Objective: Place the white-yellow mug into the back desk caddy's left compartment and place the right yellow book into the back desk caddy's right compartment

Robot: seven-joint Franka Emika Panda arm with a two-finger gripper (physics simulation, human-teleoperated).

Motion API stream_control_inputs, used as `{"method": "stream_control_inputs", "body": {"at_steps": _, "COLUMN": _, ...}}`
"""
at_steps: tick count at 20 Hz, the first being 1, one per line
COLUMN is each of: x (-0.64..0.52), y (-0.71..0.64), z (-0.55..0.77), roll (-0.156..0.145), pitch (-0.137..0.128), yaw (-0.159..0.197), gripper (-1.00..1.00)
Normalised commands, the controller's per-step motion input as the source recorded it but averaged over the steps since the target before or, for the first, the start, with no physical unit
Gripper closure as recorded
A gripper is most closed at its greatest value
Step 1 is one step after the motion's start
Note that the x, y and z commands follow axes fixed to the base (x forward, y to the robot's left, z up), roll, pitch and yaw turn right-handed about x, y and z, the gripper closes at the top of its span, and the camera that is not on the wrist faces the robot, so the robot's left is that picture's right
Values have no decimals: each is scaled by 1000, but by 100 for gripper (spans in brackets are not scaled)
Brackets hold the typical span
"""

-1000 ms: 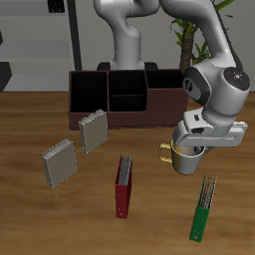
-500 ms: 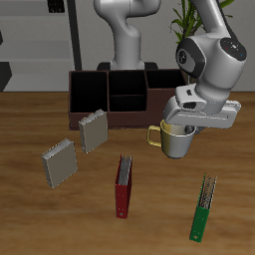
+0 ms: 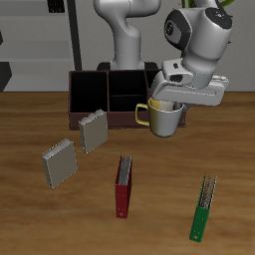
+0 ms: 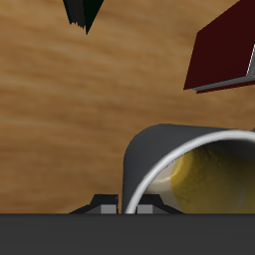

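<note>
My gripper (image 3: 167, 105) is shut on the rim of the white-yellow mug (image 3: 165, 121) and holds it in the air, upright, its handle (image 3: 142, 113) pointing sideways. The mug hangs just in front of one end section of the back desk caddy (image 3: 90, 92), a long dark reddish-brown box at the table's back. In the wrist view the mug's rim and yellow inside (image 4: 204, 171) fill the lower right of the frame close to my gripper (image 4: 125, 204). Two pale yellowish-grey books lie in front of the caddy's other end: the right yellow book (image 3: 58, 162) and another (image 3: 93, 129) farther from the caddy.
A red book (image 3: 123, 186) lies nearer the table's front edge; it also shows in the wrist view (image 4: 224, 50). A green book (image 3: 203, 207) lies near the front edge, also in the wrist view (image 4: 85, 12). A plant stands behind the table.
My gripper has lifted the mug off the table and carried it up and back toward the caddy. The books have not moved.
</note>
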Motion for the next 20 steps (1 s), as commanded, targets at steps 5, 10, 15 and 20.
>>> {"method": "stream_control_inputs", "body": {"at_steps": 5, "x": -332, "y": -320, "z": 259, "roll": 14, "pitch": -20, "yaw": 11, "gripper": 100}}
{"method": "stream_control_inputs", "body": {"at_steps": 10, "x": -339, "y": -374, "z": 224, "roll": 51, "pitch": -20, "yaw": 13, "gripper": 100}}
{"method": "stream_control_inputs", "body": {"at_steps": 15, "x": -290, "y": -667, "z": 299, "roll": -36, "pitch": -58, "yaw": 26, "gripper": 100}}
{"method": "stream_control_inputs", "body": {"at_steps": 20, "x": -166, "y": -455, "z": 195, "roll": 36, "pitch": -2, "yaw": -31, "gripper": 100}}
